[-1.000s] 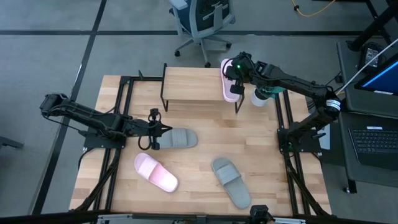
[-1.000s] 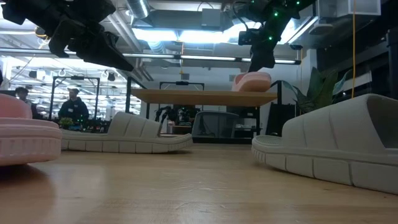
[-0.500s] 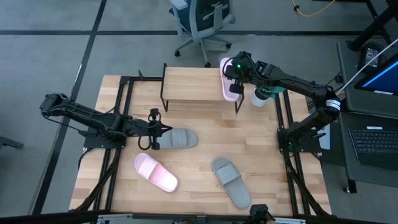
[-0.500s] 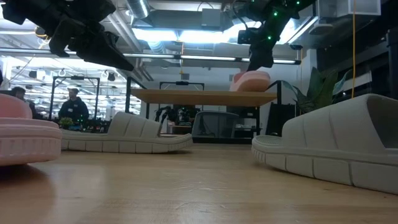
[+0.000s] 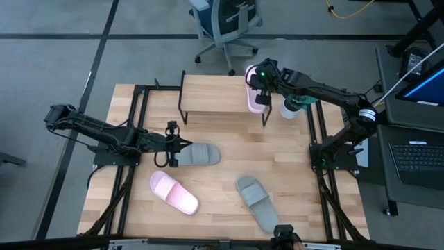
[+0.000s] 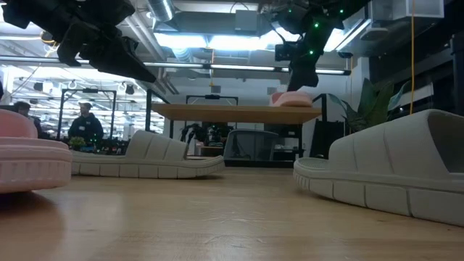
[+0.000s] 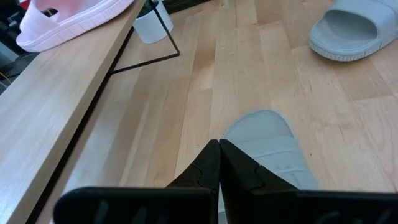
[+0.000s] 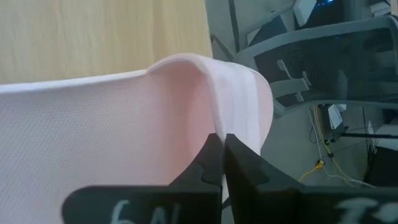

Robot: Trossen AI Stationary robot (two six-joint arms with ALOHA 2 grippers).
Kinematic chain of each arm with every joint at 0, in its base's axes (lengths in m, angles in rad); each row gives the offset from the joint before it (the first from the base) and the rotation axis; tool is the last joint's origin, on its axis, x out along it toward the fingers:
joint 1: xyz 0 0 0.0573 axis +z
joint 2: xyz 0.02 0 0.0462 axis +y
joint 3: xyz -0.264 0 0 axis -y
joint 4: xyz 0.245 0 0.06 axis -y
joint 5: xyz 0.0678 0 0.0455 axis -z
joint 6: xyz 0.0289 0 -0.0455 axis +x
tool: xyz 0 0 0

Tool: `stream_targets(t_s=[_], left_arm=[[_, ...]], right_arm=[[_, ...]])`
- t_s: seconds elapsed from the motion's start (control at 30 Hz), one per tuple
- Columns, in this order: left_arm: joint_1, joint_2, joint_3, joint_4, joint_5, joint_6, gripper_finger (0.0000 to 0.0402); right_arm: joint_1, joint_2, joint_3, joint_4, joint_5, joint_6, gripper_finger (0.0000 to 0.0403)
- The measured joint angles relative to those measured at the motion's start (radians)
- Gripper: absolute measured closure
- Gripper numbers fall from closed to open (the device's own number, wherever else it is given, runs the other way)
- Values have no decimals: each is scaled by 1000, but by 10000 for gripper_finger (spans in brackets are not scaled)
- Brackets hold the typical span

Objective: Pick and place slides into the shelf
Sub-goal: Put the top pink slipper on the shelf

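From my remote station, the wooden table [image 5: 291, 156] fills the centre of the high view. The shelf [image 5: 215, 92] stands in the upper middle of that frame, at the table's far edge.

Slides, four in total:
- One pale pink slide [image 5: 255, 94] lies on the shelf's right end, upper centre-right of the frame, partly overhanging the board's edge. In the low view it sits flat on the top board [image 6: 293, 99].
- One grey-green slide [image 5: 198, 154] lies on the table, centre-left.
- A second pink slide [image 5: 174, 192] lies at lower left of centre.
- A second grey-green slide [image 5: 257, 202] lies at lower centre-right.

Right gripper [image 5: 262, 82]: positioned over the pale pink slide on the shelf. In the right wrist view its fingers are clenched together on the slide's pink strap [image 8: 205, 106].

Left gripper [image 5: 173, 147]: at centre-left of the high view, at the end of the grey-green slide nearest it. Its fingers are clenched together; I see nothing held between them.
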Motion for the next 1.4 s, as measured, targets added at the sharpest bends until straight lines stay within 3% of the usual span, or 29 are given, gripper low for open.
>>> stream_targets(t_s=[1.4], left_arm=[[0, 0, 0, 0, 0, 0, 401]], right_arm=[[-4, 0, 0, 18, 27, -39, 397]])
